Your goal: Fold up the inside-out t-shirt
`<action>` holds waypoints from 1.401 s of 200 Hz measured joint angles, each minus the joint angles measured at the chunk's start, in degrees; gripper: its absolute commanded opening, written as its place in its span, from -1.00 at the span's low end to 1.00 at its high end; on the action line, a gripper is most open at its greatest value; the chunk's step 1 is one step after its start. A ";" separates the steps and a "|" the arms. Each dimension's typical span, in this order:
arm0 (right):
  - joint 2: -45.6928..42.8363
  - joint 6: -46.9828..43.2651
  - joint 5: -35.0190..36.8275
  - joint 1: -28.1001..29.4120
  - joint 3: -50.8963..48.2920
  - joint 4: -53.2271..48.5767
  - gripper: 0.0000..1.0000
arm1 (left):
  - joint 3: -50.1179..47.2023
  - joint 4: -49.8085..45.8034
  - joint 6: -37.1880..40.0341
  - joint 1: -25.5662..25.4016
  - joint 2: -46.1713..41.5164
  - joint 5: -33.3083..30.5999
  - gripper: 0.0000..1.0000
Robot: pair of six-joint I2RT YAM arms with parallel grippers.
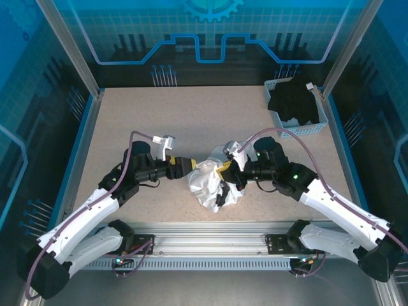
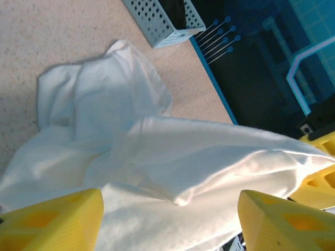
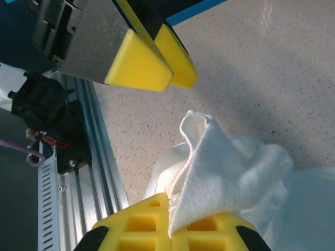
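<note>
Crumpled cloth sits near the middle of the tabletop (image 1: pixel 140 115): the white t-shirt (image 1: pixel 207 182) is bunched in a loose heap between the two arms. The left end effector (image 1: pixel 189 167) reaches it from the left with its yellow fingers (image 2: pixel 57 219) spread wide apart, and shirt fabric lies slack in the gap, not gripped. The right end effector (image 1: pixel 224 171) meets the heap from the right, clamped tight on a fold of the t-shirt. The right wrist view shows that fold pinched between its pads (image 3: pixel 141 230) and rising to a peak above the tabletop. Well apart, at the far right corner, a pale basket (image 1: pixel 305 132) holds a black garment (image 1: pixel 294 105).
</note>
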 measured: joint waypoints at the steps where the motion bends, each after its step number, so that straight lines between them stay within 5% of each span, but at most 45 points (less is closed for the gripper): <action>1: 0.00 -0.02 -0.15 -0.07 0.04 -0.17 -1.00 | -0.02 -0.04 -0.02 -0.04 0.04 -0.02 0.48; 35: 0.00 -1.88 -3.34 -1.90 1.75 -5.77 -1.00 | 0.02 -0.26 1.42 -3.48 2.16 -0.13 0.46; 98: 0.00 -3.17 -4.85 -2.27 1.81 -8.90 -1.00 | 3.26 -0.52 4.20 -5.75 8.85 -0.09 -0.02; 280: 0.02 -3.34 -4.66 -3.39 1.81 -8.87 -1.00 | 3.52 -0.50 5.64 -5.99 8.76 2.16 0.21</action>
